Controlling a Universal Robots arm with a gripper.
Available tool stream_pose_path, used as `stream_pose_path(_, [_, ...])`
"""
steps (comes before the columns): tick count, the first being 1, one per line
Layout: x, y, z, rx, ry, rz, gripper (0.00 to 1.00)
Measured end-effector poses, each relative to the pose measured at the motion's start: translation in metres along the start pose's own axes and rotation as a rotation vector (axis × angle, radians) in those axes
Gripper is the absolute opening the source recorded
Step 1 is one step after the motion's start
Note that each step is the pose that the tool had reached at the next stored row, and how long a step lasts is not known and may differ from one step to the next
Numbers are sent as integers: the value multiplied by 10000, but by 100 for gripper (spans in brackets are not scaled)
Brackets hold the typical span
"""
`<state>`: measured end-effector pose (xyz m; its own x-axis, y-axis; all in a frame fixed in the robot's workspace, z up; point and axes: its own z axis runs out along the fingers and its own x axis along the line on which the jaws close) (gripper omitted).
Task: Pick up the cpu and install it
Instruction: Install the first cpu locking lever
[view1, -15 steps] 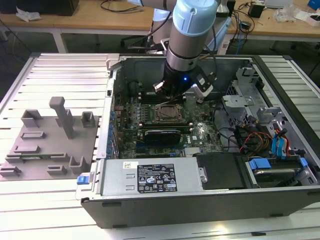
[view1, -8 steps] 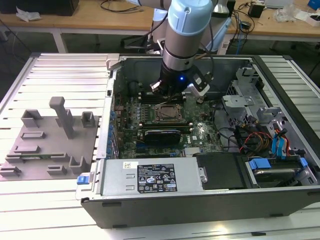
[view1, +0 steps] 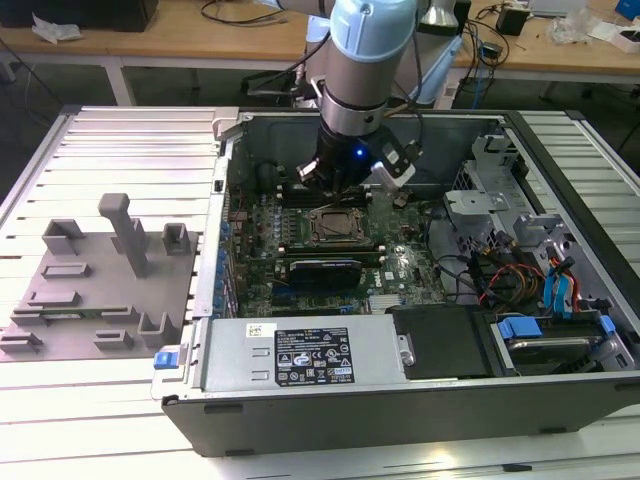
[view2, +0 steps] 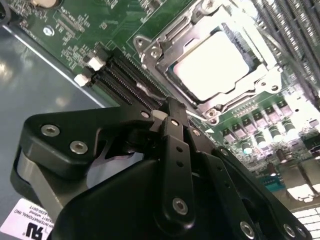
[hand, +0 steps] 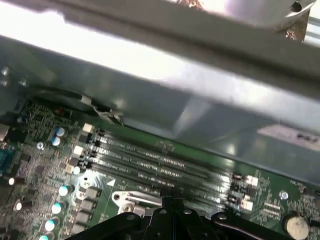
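The cpu (view2: 212, 65), a flat square chip with a bright silvery top, lies inside the metal socket frame (view2: 150, 52) on the green motherboard (view2: 100, 25). In the exterior view the socket (view1: 335, 226) sits mid-board inside the open computer case. My gripper (view1: 332, 188) hangs just above the board at the socket's far edge. In the second wrist view the black fingers (view2: 172, 112) come together next to the socket's corner, apart from the chip, with nothing between them. In the first wrist view the gripper (hand: 172, 206) points down over the memory slots (hand: 160, 167).
The case's metal walls (view1: 225, 180) enclose the board. A power supply (view1: 300, 355) lies along the near side, and drive bays with blue and orange cables (view1: 545, 290) are at the exterior view's right. A grey fixture plate (view1: 90, 290) with upright blocks rests at the left.
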<state>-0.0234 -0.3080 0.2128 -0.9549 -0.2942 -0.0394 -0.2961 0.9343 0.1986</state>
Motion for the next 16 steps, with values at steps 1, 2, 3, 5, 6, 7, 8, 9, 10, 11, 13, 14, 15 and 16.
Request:
stream_pose_path(1, [1, 5, 2, 0, 0, 0, 11])
stream_pose_path(2, [5, 6, 3, 3, -5, 4, 11])
stream_pose_path(3, [10, 8, 8, 7, -21, 13, 11])
stream_pose_path(5, [15, 7, 20, 16, -54, 19, 11])
stream_pose_path(6, [15, 5, 27, 21, -69, 17, 11])
stream_pose_path(7, [16, 4, 32, 25, -81, 16, 11])
stream_pose_path(8, [16, 3, 39, 31, -97, 12, 11])
stream_pose_path(9, [16, 1, 45, 35, -111, 9, 11])
stream_pose_path(10, [17, 0, 53, 40, -127, 6, 11])
stream_pose_path(11, [17, -1, 59, 44, -139, 3, 11])
stream_pose_path(13, [17, -5, 76, 54, -170, -4, 11])
stream_pose_path(14, [18, -6, 83, 57, -182, -6, 11])
stream_pose_path(15, [18, -8, 89, 61, -192, -9, 11])
stream_pose_path(16, [18, -9, 94, 66, -203, -12, 11])
